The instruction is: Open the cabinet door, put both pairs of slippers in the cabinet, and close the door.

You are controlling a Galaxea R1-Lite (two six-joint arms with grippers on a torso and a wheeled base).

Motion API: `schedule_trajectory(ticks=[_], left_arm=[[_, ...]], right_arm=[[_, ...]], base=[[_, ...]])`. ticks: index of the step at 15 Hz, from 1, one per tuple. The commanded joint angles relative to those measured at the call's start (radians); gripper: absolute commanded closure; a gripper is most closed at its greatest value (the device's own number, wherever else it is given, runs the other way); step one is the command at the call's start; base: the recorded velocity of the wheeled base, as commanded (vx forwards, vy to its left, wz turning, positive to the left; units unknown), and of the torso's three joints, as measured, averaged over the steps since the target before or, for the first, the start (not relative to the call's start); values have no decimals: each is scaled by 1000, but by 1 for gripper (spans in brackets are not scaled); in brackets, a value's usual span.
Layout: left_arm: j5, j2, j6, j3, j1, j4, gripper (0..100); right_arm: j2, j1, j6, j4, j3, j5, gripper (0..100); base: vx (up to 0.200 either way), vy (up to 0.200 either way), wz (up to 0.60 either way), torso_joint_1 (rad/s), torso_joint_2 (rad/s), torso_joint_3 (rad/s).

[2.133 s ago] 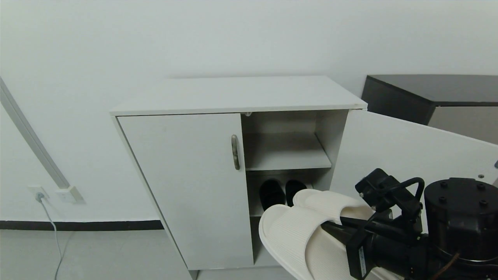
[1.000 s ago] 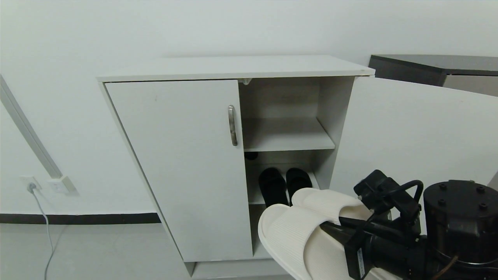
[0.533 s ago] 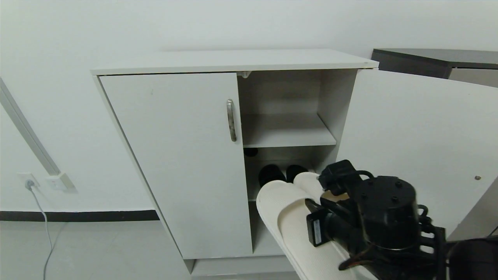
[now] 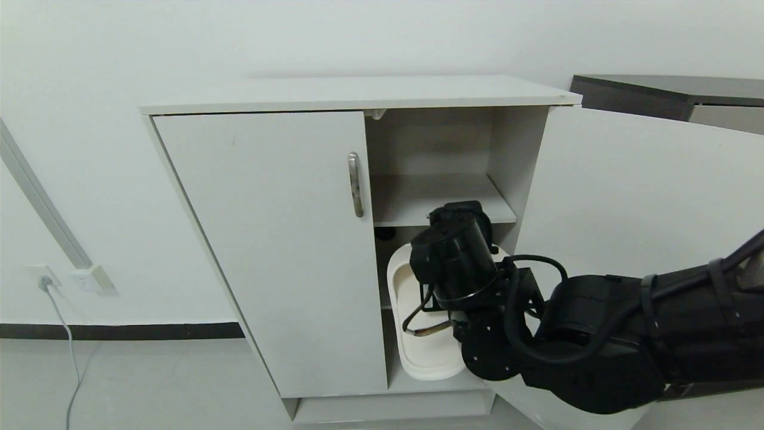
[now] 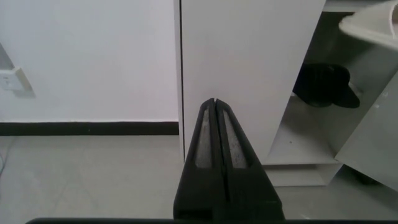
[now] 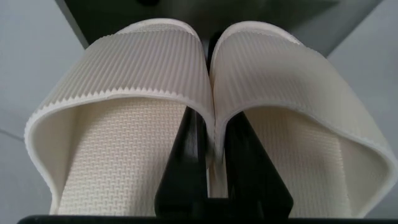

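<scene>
- Right gripper (image 6: 208, 155) clamped on the pair of white slippers (image 6: 124, 81), pinching their inner edges so both travel as one.
- White slippers at the cabinet (image 4: 352, 92) opening, under its upper shelf (image 4: 436, 203).
- Black slippers (image 5: 323, 84) already inside the cabinet.
- Left gripper (image 5: 214, 124) pressed together, empty, outside the cabinet's shut left door (image 4: 268, 239).
- Cabinet's right door (image 4: 627, 197) wide open for access.

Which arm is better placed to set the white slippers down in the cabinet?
Right. The right tool is shut on the white slippers at the open side of the cabinet; the left tool, shut and empty, faces the closed door.
</scene>
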Motion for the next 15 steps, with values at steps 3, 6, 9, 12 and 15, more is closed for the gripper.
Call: schedule_trajectory(ticks=[3,6,9,12,15], left_arm=[[0,1,0,0,1,0,100],[2,1,0,0,1,0,100],[3,1,0,0,1,0,100],[2,1,0,0,1,0,100],[2,1,0,0,1,0,100]], right_arm=[[13,-4,-60,7,-117,-26,100],[-1,-23,-62,5,-116,-27,100],[-1,-43,-58,5,-113,-26,100],[-1,-44,-58,4,-113,-26,100],[-1,-46,-60,4,-113,-26,100]], base=[[0,0,0,0,0,0],[0,0,0,0,0,0],[0,0,0,0,0,0],[0,0,0,0,0,0],[67,0,0,1,1,1]])
